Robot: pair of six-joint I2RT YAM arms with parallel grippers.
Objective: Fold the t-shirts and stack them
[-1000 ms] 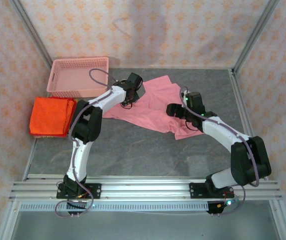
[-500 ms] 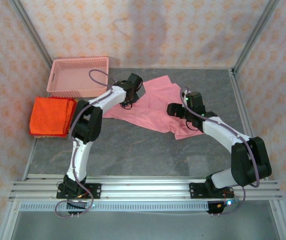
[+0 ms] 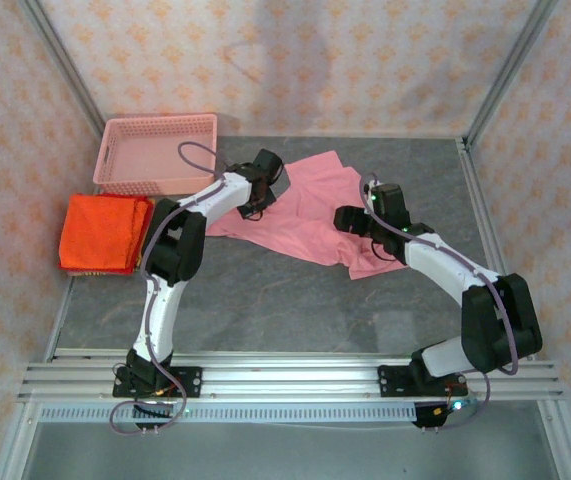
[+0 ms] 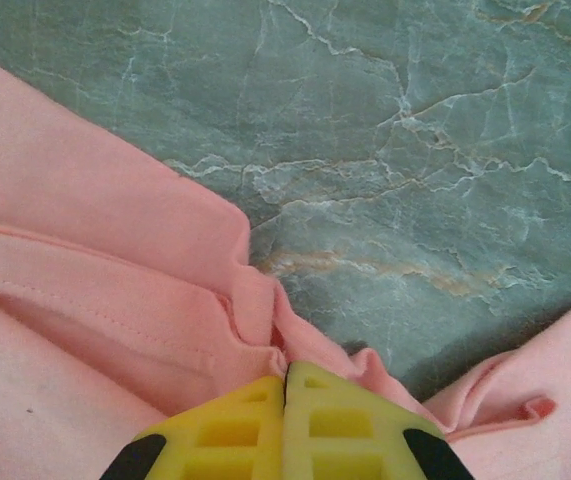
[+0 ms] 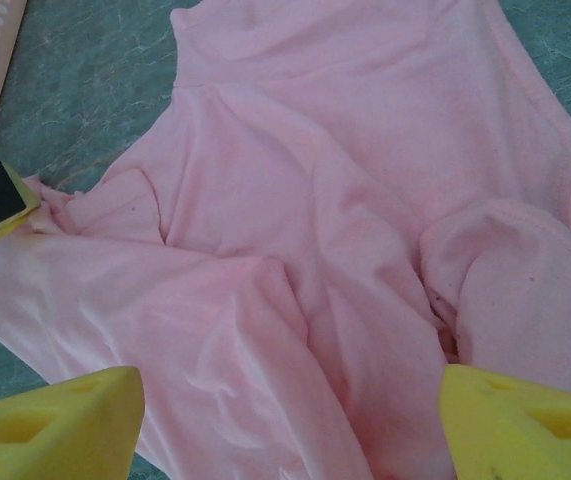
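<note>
Pink t-shirt (image 3: pixel 310 200) | left fingers (image 4: pixel 227 430) clenched on its edge | right fingers (image 5: pixel 57 420) spread wide above it

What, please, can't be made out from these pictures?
- Left wrist view: how much pink t-shirt the left pincer pinches; its fingers cover the fold.
- Top view: how many shirts the orange-red stack holds; too small.
- Right wrist view: right pincer, cut by bottom edge.
</note>
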